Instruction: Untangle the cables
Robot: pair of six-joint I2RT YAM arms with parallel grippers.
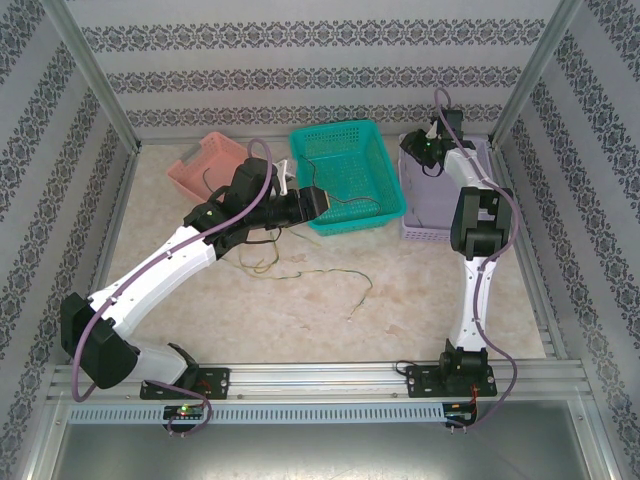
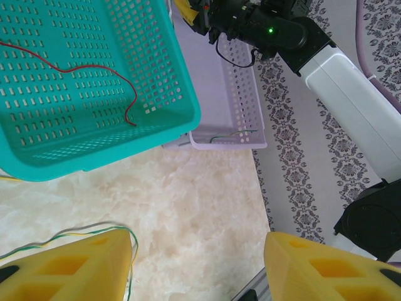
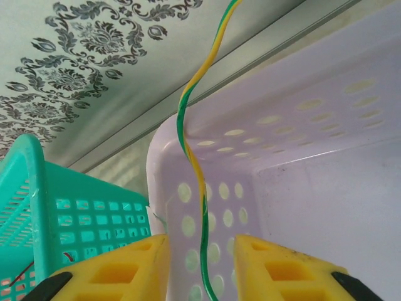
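This looks like a small robot lab, not a home. One white robot arm on the left (image 1: pixel 160 265) and another white robot arm on the right (image 1: pixel 465 300) are bolted to a silver metal rail (image 1: pixel 320 378) at the edge of a pale stone-look table top (image 1: pixel 250 320). Shiny metal posts (image 1: pixel 95 75) hold up thin walls with grey flowery striped paper (image 1: pixel 320 60). A pink plastic basket (image 1: pixel 200 170), a teal plastic basket (image 1: pixel 335 130) and a lilac plastic basket (image 1: pixel 422 234) sit at the back.

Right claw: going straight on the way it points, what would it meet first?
Probably the perforated wall of the lilac basket; the yellow-green cable runs between the fingers of the right claw. Depth unclear.
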